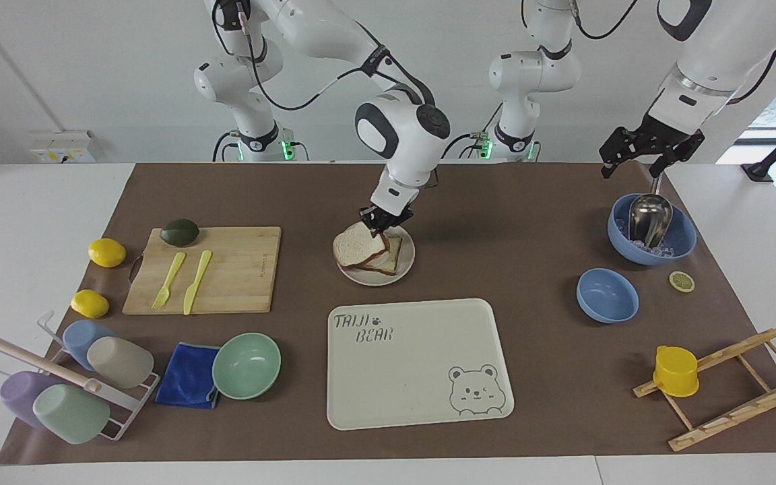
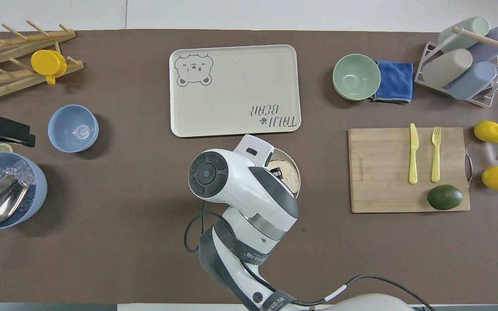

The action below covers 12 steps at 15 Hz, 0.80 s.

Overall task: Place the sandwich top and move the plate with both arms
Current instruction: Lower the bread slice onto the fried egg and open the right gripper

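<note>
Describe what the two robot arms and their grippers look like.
Both arms are glossy white, rounded segments with dark grey joint caps and black cables along the links. The right gripper and left gripper are black, angular metal. Green lights glow at both bases.

From my console, the plate (image 1: 407, 260) sits mid-table, just nearer to the robots than the tray (image 1: 419, 362), which lies along the edge farthest from them. The sandwich top (image 1: 358, 245) rests tilted on the toast slice (image 1: 388, 261) in the plate, with the right gripper (image 1: 384, 223) at its raised edge. The cutting board (image 1: 233, 269) lies toward the right arm's end. The left gripper (image 1: 645, 149) hangs over the ice bowl (image 1: 683, 237) near the left arm's corner.
</note>
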Each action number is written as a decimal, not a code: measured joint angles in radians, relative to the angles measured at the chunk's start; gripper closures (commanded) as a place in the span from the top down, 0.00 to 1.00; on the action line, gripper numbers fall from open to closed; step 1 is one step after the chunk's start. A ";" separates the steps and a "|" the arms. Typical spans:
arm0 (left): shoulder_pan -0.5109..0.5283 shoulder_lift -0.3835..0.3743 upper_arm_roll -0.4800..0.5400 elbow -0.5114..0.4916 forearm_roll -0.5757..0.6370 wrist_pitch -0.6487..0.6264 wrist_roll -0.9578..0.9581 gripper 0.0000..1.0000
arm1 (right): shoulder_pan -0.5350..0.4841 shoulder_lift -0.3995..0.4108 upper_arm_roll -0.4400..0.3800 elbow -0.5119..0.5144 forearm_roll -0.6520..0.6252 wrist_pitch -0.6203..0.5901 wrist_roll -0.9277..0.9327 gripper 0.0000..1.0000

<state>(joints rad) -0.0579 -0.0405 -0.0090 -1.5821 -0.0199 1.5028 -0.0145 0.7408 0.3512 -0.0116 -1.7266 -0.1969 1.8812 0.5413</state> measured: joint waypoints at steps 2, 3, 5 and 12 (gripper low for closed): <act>0.000 0.000 0.000 0.000 0.000 0.000 0.000 1.00 | 0.001 0.000 0.001 -0.009 0.004 0.010 0.008 0.00; 0.000 0.000 0.000 0.000 0.000 0.000 0.000 1.00 | 0.002 0.000 0.002 -0.013 0.005 0.017 0.013 0.00; 0.000 0.000 -0.001 0.000 0.000 0.000 0.000 1.00 | 0.002 0.000 0.002 -0.032 0.007 0.048 0.022 0.00; 0.000 -0.001 -0.003 0.000 0.000 0.000 0.000 1.00 | 0.004 -0.015 0.004 -0.102 0.022 0.147 0.034 0.62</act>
<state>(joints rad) -0.0575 -0.0412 -0.0116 -1.5822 -0.0199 1.5024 -0.0144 0.7445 0.3365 -0.0078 -1.8286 -0.1753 2.0282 0.5755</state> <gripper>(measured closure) 0.000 0.894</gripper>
